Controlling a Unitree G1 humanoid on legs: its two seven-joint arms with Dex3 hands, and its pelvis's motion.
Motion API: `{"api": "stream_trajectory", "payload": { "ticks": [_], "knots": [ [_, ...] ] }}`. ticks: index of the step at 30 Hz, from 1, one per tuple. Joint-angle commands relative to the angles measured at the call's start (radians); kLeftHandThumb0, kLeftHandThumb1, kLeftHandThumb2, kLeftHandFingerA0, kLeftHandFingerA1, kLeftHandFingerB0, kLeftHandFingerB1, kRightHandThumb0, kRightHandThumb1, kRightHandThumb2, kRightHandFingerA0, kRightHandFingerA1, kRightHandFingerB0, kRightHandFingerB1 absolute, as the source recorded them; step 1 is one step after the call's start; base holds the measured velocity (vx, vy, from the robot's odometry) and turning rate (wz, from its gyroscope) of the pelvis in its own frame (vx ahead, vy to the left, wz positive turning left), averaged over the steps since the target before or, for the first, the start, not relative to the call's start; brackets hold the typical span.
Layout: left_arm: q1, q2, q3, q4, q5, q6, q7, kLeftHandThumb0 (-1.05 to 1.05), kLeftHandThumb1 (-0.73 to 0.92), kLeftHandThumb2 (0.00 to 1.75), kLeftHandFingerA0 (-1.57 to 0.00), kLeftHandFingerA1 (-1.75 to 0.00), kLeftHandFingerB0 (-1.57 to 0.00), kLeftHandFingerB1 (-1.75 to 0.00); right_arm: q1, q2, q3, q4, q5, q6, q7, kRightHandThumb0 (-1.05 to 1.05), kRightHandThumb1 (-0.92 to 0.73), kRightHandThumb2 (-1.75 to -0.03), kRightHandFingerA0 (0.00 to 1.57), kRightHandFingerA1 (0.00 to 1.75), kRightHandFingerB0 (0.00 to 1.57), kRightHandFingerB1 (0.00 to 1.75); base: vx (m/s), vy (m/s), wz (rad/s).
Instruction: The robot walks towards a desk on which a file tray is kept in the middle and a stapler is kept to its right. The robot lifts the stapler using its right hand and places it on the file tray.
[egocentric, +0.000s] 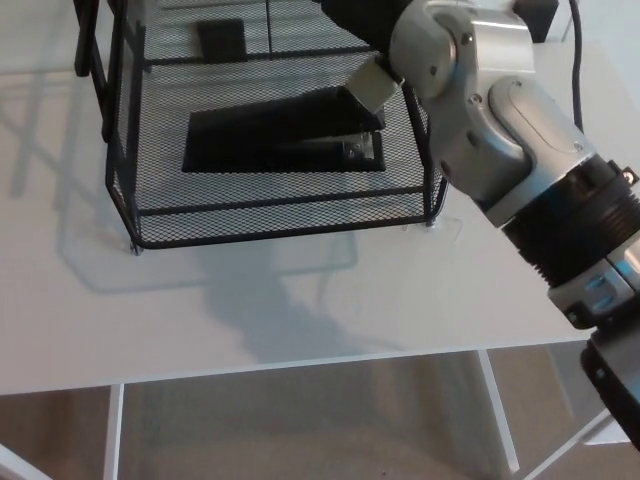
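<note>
The near edge of the white surface (300, 300) runs across the lower part of the head view, with pale frame members and the floor visible below it. A soft shadow lies on the surface just in front of the tray.

The right arm (520, 140) enters from the lower right. Its black forearm section is nearest the camera, followed by grey and white joint housings that reach up and to the left over the right side of the tray.

The black wire-mesh file tray (280, 215) stands on the surface, in the centre-left of the view. The black stapler (280, 135) lies inside it, on the mesh floor of the front compartment. The stapler is oriented lengthwise from left to right, with its thicker end toward the right.

The right hand (355, 20) is black, positioned over the right end of the stapler at the top edge of the view. It is mostly cut off by the picture edge and hidden by the wrist; the finger position and any contact with the stapler cannot be determined.

Farther back, behind a crossbar, a small flat black object (220, 40) rests on the mesh.
</note>
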Motion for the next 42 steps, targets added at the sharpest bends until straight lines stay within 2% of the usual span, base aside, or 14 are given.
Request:
{"api": "stream_trajectory", "payload": {
  "ticks": [1,9,19,21,24,25,26,27,28,30,31,37,38,42],
  "knots": [
    [0.006,0.010,-0.007,-0.001,0.021,-0.018,0.017,-0.60,0.69,0.62,-0.58,-0.46,-0.39,-0.37,-0.060,0.030,-0.007,-0.012,0.019,0.003,0.026,-0.98,-0.55,-0.89,0.00,0.11,0.00,0.05,0.00,0.000,0.00],
    [0.013,0.014,-0.002,0.006,0.016,-0.033,-0.002,-0.59,0.70,0.62,-0.58,-0.45,-0.37,-0.36,-0.217,-0.055,-0.107,0.011,0.066,0.000,0.084,-0.98,-0.61,-0.95,0.00,0.13,0.00,0.09,0.00,0.000,0.00],
    [0.049,0.003,0.021,-0.020,-0.002,-0.032,-0.001,-0.58,0.72,0.62,-0.59,-0.45,-0.41,-0.37,-0.206,-0.404,-0.350,-0.233,0.208,-0.072,0.238,-1.05,-0.71,-1.03,0.00,0.05,0.00,0.00,0.00,0.000,0.01],
    [0.052,-0.004,0.028,-0.029,-0.010,-0.031,-0.004,-0.58,0.73,0.62,-0.59,-0.45,-0.41,-0.37,-0.151,-0.464,-0.441,-0.330,0.262,-0.057,0.251,-0.80,-0.77,-0.65,0.00,0.01,0.00,0.18,0.00,0.000,0.00],
    [0.057,0.000,0.027,-0.024,-0.007,-0.040,-0.011,-0.59,0.74,0.62,-0.57,-0.44,-0.39,-0.37,-0.036,-0.572,-0.563,-0.488,0.316,-0.035,0.307,-0.82,-0.80,-0.68,0.00,0.03,0.00,0.14,0.00,0.000,0.00],
    [0.051,0.004,0.034,-0.014,-0.012,-0.036,-0.014,-0.58,0.71,0.63,-0.56,-0.46,-0.38,-0.37,0.062,-0.636,-0.671,-0.601,0.324,0.015,0.324,-0.91,-0.66,-1.06,0.00,0.13,0.01,0.19,0.00,0.000,0.00],
    [0.050,0.005,0.034,-0.013,-0.013,-0.036,-0.014,-0.58,0.71,0.63,-0.56,-0.46,-0.38,-0.37,0.076,-0.644,-0.683,-0.617,0.328,0.022,0.325,-0.91,-0.66,-1.06,0.00,0.13,0.01,0.19,0.00,0.000,0.00],
    [0.055,0.010,0.036,-0.021,-0.013,-0.031,-0.007,-0.58,0.70,0.62,-0.57,-0.45,-0.39,-0.37,0.168,-0.668,-0.833,-0.668,0.388,0.046,0.351,-0.79,-0.59,-0.97,0.01,0.25,0.06,0.22,0.00,0.000,0.00],
    [0.060,0.013,0.038,-0.030,-0.016,-0.030,-0.008,-0.59,0.70,0.62,-0.56,-0.46,-0.40,-0.38,0.218,-0.673,-0.914,-0.684,0.419,0.041,0.358,-0.66,-0.76,-0.63,0.31,0.93,0.05,0.25,0.00,0.000,0.00],
    [0.057,0.012,0.051,-0.027,-0.029,-0.029,-0.010,-0.59,0.70,0.62,-0.54,-0.45,-0.39,-0.38,0.332,-0.710,-1.039,-0.694,0.406,0.015,0.357,-0.77,-0.78,-0.63,0.05,0.55,0.05,0.28,0.00,0.000,0.00],
    [0.053,0.011,0.053,-0.024,-0.031,-0.025,-0.007,-0.58,0.69,0.62,-0.55,-0.45,-0.40,-0.38,0.376,-0.712,-1.116,-0.698,0.415,0.041,0.367,-0.80,-0.58,-0.98,0.01,0.33,0.06,0.26,0.00,0.000,0.00],
    [0.034,0.007,0.049,-0.009,-0.028,-0.027,-0.007,-0.59,0.73,0.62,-0.57,-0.44,-0.40,-0.37,0.639,-0.721,-1.453,-0.711,0.400,0.076,0.420,-0.71,-0.59,-0.98,0.02,0.33,0.05,0.26,0.00,0.000,0.00],
    [0.031,0.007,0.048,-0.006,-0.026,-0.025,-0.002,-0.59,0.73,0.62,-0.57,-0.44,-0.40,-0.37,0.689,-0.721,-1.494,-0.689,0.390,0.044,0.406,-0.73,-0.62,-0.97,0.26,0.55,0.05,0.26,0.00,0.000,0.00],
    [0.035,0.012,0.046,-0.013,-0.021,-0.024,0.017,-0.62,0.70,0.65,-0.58,-0.46,-0.40,-0.39,0.948,-0.635,-1.635,-0.499,0.397,-0.183,0.210,-0.79,-0.74,-0.64,0.10,0.49,0.06,0.23,0.00,0.000,0.00]
  ]
}}
